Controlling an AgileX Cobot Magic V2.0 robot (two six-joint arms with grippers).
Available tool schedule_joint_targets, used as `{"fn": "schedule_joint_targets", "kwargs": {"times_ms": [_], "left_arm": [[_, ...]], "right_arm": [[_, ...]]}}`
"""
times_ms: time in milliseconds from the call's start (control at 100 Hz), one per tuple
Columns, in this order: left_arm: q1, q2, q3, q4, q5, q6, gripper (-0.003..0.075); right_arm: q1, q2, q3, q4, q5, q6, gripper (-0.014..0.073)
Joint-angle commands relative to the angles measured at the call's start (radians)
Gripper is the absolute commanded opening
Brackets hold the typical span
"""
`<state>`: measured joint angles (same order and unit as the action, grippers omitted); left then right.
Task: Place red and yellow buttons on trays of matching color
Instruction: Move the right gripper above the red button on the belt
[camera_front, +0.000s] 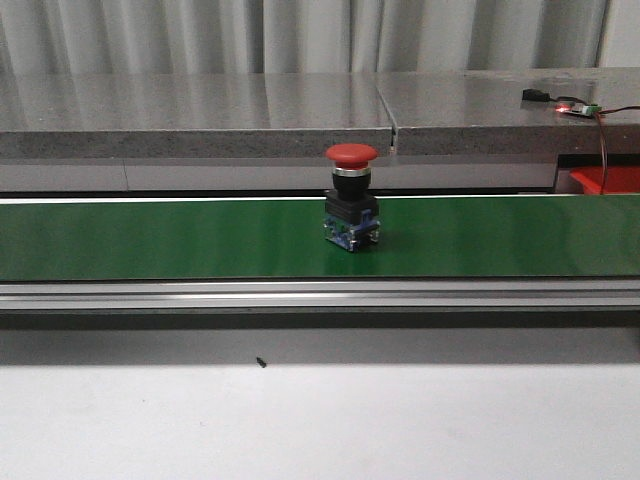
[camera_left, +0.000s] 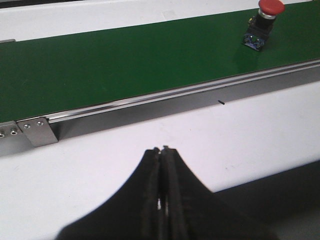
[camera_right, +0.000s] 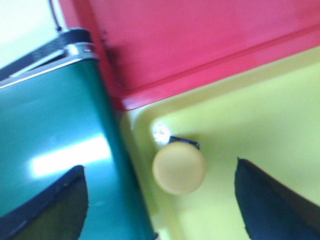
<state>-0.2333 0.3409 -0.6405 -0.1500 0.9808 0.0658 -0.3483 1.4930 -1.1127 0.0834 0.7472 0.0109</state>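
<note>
Left gripper (camera_left: 162, 200) pressed together, fingertips touching, nothing between them, hanging over the white tabletop (camera_left: 150, 140) just short of the conveyor's metal rail (camera_left: 165, 96). Ahead of it and off to one side, well apart, a red button (camera_left: 263, 21) standing on the green conveyor belt (camera_left: 125, 60), mushroom cap up, black body and blue base beneath. Seen from the front as upright near the belt's middle (camera_front: 351, 196), leaning very slightly. A small dark speck (camera_left: 221, 103) on the tabletop between gripper and belt.

Right gripper (camera_right: 160, 200) spread wide apart, gripping nothing, poised above the yellow tray (camera_right: 260, 115). Directly between the two fingers (camera_right: 265, 205), a yellow button (camera_right: 178, 168) resting in the tray's corner, cap facing the camera, close to the tray wall beside the belt's end. Beyond the yellow tray, touching it edge to edge, a red tray (camera_right: 200, 40). Edge of the red tray also visible far right in the front view.
</note>
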Motion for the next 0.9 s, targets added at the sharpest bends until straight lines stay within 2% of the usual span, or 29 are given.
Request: {"fn": "schedule_joint_targets", "kwargs": {"times_ms": [0, 360, 550, 690, 890], "left_arm": [[-0.009, 0.01, -0.025, -0.012, -0.062, -0.005, -0.0019], [-0.009, 0.01, -0.025, -0.012, -0.062, -0.005, -0.0019], [-0.009, 0.01, -0.025, -0.012, -0.062, -0.005, -0.0019], [-0.009, 0.01, -0.025, -0.012, -0.062, -0.005, -0.0019], [-0.009, 0.01, -0.025, -0.012, -0.062, -0.005, -0.0019]], "right_arm": [[0.04, -0.081, -0.023, 0.007, 0.002, -0.03, 0.0601], [0.326, -0.11, -0.034, 0.008, 0.073, -0.118, 0.0601], [0.475, -0.109, -0.034, 0.008, 0.076, -0.251, 0.0601], [0.543, -0.093, -0.034, 0.025, 0.073, -0.33, 0.0601], [0.569, -0.043, -0.051, 0.123, 0.065, -0.401, 0.0601]]}}
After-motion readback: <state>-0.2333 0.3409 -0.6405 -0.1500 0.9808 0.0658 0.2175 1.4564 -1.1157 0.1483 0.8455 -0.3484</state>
